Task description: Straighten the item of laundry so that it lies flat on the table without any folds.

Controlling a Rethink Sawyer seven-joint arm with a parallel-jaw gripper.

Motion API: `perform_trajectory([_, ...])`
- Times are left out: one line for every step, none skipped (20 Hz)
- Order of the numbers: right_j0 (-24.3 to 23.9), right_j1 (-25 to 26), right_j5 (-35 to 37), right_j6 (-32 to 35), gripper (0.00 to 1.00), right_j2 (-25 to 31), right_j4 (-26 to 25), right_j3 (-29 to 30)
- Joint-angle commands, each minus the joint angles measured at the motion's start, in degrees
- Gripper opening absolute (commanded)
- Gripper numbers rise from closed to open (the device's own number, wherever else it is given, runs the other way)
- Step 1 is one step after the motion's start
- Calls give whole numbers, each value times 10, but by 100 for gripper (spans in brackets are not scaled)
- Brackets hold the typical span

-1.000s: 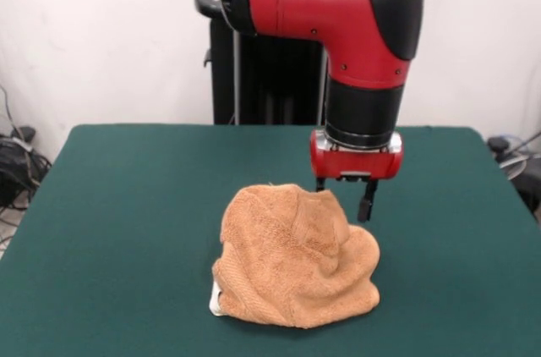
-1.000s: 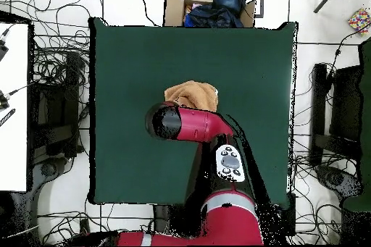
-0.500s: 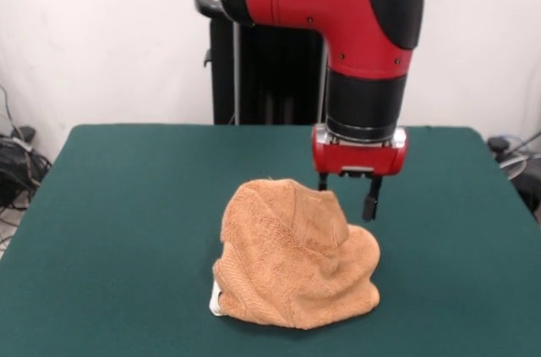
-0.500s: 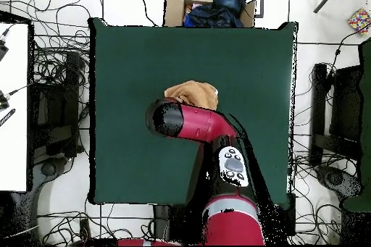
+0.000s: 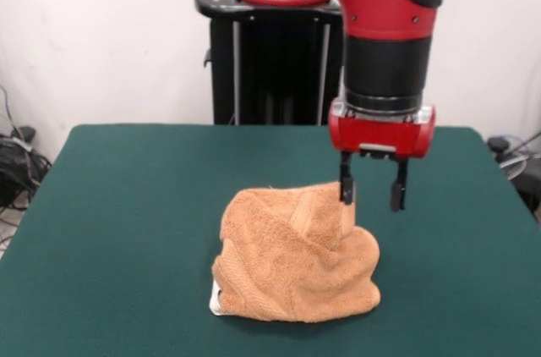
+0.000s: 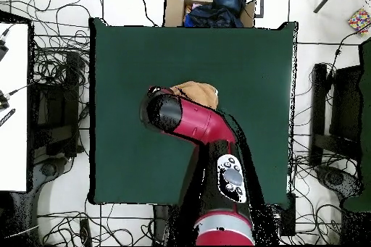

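Orange-tan terry cloth is sitting in a crumpled heap on the table (image 5: 118, 205), a little toward the near edge as the front view shows it. The towel (image 5: 292, 260) is not lying flat at all: it is bunching up into a rounded mound with deep folds and creases running across it, and one part is rising to a peak at the upper right of the heap. A small white tag (image 5: 215, 299) is peeking out at the lower left corner of the mound, against the green felt.

The red and black arm (image 5: 385, 27) is rising, and its gripper (image 5: 369, 189) is hanging over the right upper side of the towel. The two black fingers are standing apart, with a clear gap between them. The left finger in the picture is just touching or just beside the peak of the cloth; I cannot tell if it is really pressing into it. The other finger is hanging free over the green surface, beside the heap. Nothing is being held between them.

From overhead, the arm is covering most of the towel (image 6: 200, 92), and only an edge of the orange cloth is showing beyond the arm's black elbow, around the middle of the table (image 6: 123, 56). Behind the table, in the front view, a black pedestal (image 5: 270, 61) is standing against the white wall.
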Motion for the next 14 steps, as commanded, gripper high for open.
perform_trajectory([21, 5, 14, 229, 100, -17, 80, 65])
perform_trajectory([16, 10, 11, 214, 100, -18, 72, 59])
perform_trajectory([12, 16, 12, 201, 100, -18, 65, 53])
perform_trajectory([1, 23, 10, 161, 100, -16, 38, 36])
perform_trajectory([-6, 27, 2, 132, 100, -15, 14, 23])
perform_trajectory([-19, 31, 16, 96, 100, -7, -9, 9])
perform_trajectory([-28, 34, 13, 78, 100, -1, -23, 4])
perform_trajectory([-39, 35, 23, 56, 100, 8, -35, -1])
perform_trajectory([-44, 36, 20, 44, 100, 12, -49, -3])
perform_trajectory([-51, 35, 24, 29, 100, 16, -65, -9])
perform_trajectory([-55, 36, 27, 19, 100, 19, -80, -13])
perform_trajectory([-59, 36, 29, 8, 100, 21, -94, -17])
perform_trajectory([-61, 29, 29, 1, 100, 24, -111, -15])
perform_trajectory([-73, 31, 28, -15, 100, 35, -130, -18])
